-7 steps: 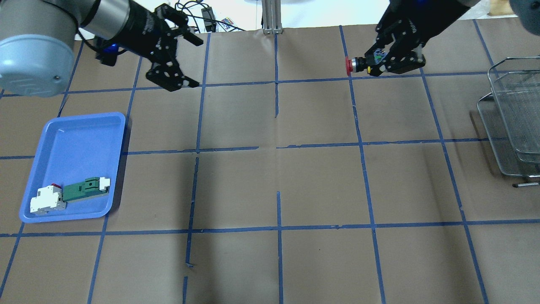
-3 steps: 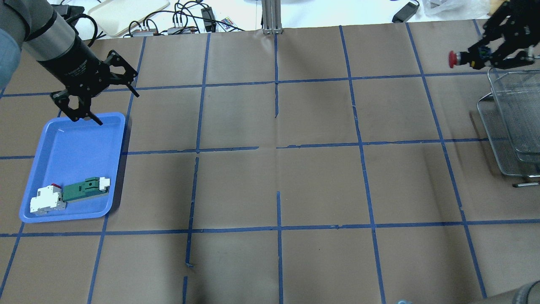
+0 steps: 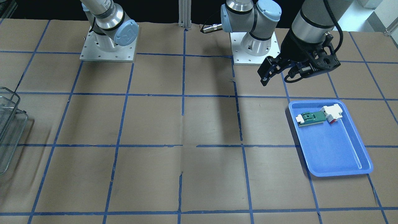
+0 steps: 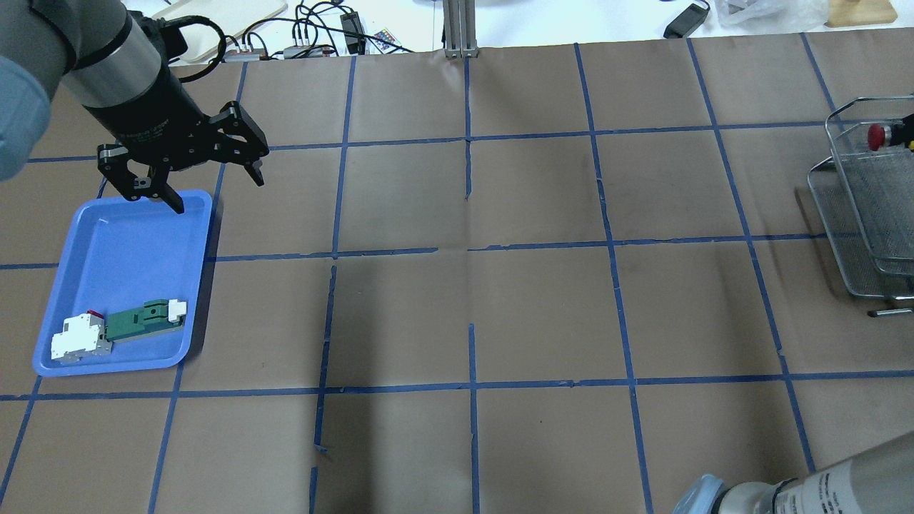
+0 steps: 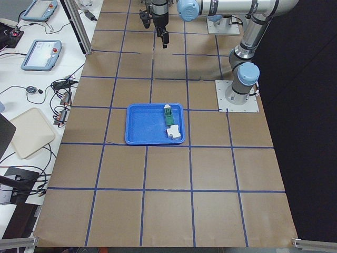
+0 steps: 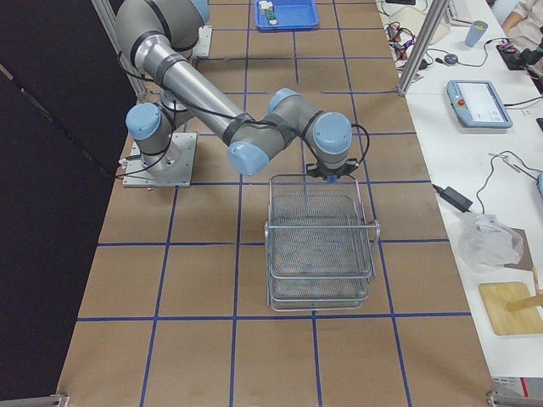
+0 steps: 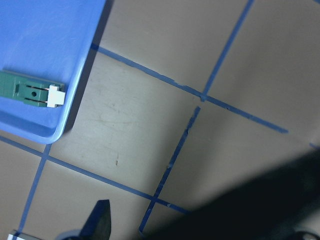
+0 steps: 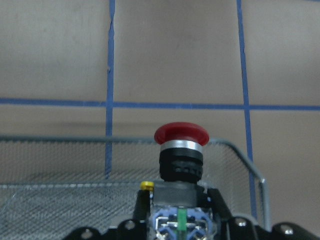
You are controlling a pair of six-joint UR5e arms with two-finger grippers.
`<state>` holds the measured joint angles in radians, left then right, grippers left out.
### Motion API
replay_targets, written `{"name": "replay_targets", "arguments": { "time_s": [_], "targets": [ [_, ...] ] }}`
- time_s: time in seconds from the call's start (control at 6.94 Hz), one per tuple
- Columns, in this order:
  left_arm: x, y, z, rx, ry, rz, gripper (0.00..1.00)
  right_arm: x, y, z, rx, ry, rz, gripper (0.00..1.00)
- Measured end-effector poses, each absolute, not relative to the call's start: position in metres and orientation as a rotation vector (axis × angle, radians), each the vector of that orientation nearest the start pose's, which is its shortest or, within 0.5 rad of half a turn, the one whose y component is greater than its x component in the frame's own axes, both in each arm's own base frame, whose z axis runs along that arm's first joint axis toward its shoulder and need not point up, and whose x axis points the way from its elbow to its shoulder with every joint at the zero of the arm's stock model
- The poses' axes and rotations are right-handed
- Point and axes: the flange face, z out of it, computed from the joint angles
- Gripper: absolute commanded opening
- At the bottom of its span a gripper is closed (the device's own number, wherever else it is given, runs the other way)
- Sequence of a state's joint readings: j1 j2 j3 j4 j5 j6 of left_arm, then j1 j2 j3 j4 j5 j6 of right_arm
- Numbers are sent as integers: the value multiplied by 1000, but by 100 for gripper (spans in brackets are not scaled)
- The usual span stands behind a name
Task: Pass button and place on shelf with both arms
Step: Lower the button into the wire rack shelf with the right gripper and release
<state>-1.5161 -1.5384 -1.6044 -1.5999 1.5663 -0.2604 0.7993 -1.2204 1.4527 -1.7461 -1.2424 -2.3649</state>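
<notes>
The button (image 8: pixel 181 150), with a red mushroom cap and a black collar, is held level in my right gripper (image 8: pixel 180 212), which is shut on its rear block. It hangs just over the left side of the wire-mesh shelf (image 8: pixel 235 150). In the overhead view the red cap (image 4: pixel 875 135) shows above the shelf (image 4: pixel 857 214) at the right edge, with the gripper mostly out of frame. My left gripper (image 4: pixel 214 191) is open and empty, above the far right corner of the blue tray (image 4: pixel 128 243).
The blue tray holds a green-and-white flat module (image 4: pixel 143 320) and a white block (image 4: pixel 78 339) at its near end. Cables and a beige pad lie beyond the table's far edge. A metal post (image 4: pixel 457 28) stands at the back centre.
My right gripper carried the button to the right, from over the table to above the shelf. My left gripper swung from the back of the table to the tray's corner, still open.
</notes>
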Motion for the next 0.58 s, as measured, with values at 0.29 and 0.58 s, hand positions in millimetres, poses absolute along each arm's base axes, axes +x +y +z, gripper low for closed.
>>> {"name": "replay_targets", "arguments": {
  "time_s": [0.29, 0.58],
  "targets": [
    [-104, -473, 482, -369, 3043, 68, 100, -330, -551, 362, -2149, 2162, -397, 94],
    [-98, -468, 484, -194, 3032, 99, 100, -330, -546, 359, -2133, 2166, -356, 100]
  ]
}}
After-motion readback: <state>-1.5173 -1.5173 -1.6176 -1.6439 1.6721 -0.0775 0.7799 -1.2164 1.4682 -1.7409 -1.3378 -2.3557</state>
